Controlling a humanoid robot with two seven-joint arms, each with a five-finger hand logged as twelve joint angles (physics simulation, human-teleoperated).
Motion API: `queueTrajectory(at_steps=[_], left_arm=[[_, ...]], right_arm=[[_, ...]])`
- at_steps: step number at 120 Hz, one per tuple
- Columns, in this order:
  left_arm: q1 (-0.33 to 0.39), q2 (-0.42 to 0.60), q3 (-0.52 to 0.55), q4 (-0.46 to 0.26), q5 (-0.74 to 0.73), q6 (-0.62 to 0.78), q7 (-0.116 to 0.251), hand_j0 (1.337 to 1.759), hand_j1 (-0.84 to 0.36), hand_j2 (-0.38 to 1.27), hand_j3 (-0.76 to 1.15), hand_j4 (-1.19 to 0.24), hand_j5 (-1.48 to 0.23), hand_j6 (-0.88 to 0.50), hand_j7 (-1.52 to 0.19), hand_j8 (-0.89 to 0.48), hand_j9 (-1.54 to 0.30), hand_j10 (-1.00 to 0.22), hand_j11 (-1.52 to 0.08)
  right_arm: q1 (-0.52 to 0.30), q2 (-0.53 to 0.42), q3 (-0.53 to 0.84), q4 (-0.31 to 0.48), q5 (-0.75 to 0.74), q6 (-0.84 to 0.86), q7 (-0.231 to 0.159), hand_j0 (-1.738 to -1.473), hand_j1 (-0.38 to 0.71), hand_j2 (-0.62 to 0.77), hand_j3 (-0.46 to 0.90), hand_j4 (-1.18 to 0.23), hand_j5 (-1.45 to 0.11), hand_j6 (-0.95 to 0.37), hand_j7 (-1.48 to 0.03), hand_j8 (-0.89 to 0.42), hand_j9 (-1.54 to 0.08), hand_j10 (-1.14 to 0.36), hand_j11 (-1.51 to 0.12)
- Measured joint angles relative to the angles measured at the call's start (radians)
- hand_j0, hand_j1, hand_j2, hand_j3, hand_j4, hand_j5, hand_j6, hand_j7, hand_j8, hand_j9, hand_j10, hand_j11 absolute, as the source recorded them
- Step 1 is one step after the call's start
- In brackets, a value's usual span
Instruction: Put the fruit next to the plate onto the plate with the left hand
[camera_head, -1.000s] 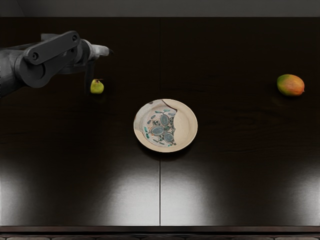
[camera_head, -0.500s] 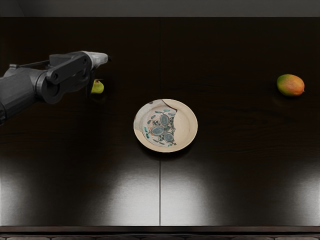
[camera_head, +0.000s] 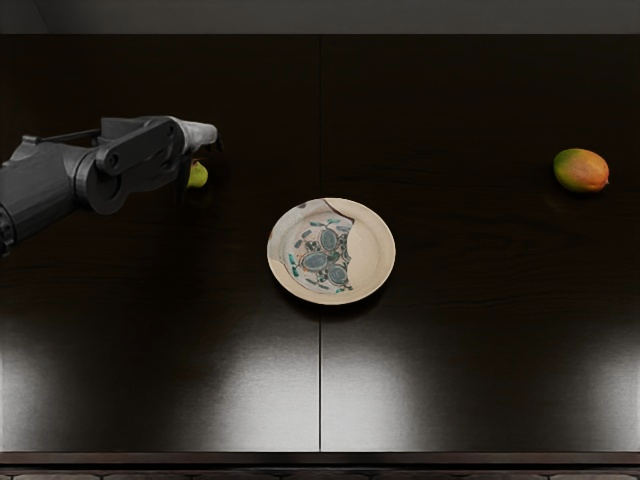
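Note:
A small yellow-green pear (camera_head: 200, 176) lies on the dark table, up and left of the patterned cream plate (camera_head: 377, 247), about a plate's width away from it. My left arm reaches in from the left edge, and its hand (camera_head: 188, 158) sits right at the pear, covering the pear's left side. The hand is dark against the dark table, so its grip on the pear cannot be made out. The plate holds nothing. The right arm is out of view.
A red-green mango (camera_head: 581, 170) lies far to the right, near the table's right edge. A thin seam (camera_head: 320, 380) runs down the middle of the table. The table's front edge runs along the bottom of the picture.
The left arm has swung lower and flatter. Its hand has settled against the pear, now hiding the pear's left part. The plate and the mango have not moved.

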Motion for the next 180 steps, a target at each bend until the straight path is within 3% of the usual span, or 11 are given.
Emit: queueTrajectory(at_steps=[25,53,98,180], left_arm=[[0.017,0.0,-0.001,0.026,0.0,0.005,-0.019,1.658,0.08,0.05,0.0,-0.23,-0.3,-0.23,-0.3,-0.23,-0.3,-0.23,-0.3],[0.019,-0.024,0.001,0.073,0.002,0.025,-0.073,1.658,0.07,0.05,0.0,-0.23,-0.3,-0.23,-0.3,-0.23,-0.3,-0.23,-0.3],[0.045,-0.032,0.021,0.083,0.002,0.048,-0.097,1.658,0.07,0.05,0.0,-0.24,-0.31,-0.24,-0.31,-0.24,-0.31,-0.24,-0.31],[0.047,-0.029,0.045,0.084,0.002,0.026,-0.101,1.658,-0.23,0.1,0.0,-0.49,-0.62,-0.49,-0.62,-0.43,-0.63,-0.49,-0.63]], right_arm=[[-0.004,0.0,0.001,-0.001,0.0,0.0,0.0,-1.658,-0.31,-0.01,0.0,-0.03,-0.04,-0.03,-0.04,-0.03,-0.04,-0.03,-0.04],[-0.01,0.0,0.001,-0.001,0.0,-0.001,0.0,-1.658,-0.31,-0.01,0.0,-0.03,-0.04,-0.03,-0.04,-0.03,-0.04,-0.03,-0.04],[-0.018,0.0,0.002,-0.001,0.001,-0.002,0.0,-1.658,-0.31,-0.01,0.0,-0.03,-0.04,-0.03,-0.04,-0.03,-0.04,-0.03,-0.04],[-0.019,0.0,0.003,-0.016,0.002,-0.002,-0.003,-1.658,-0.31,-0.01,0.0,-0.03,-0.04,-0.03,-0.04,-0.03,-0.04,-0.03,-0.04]])
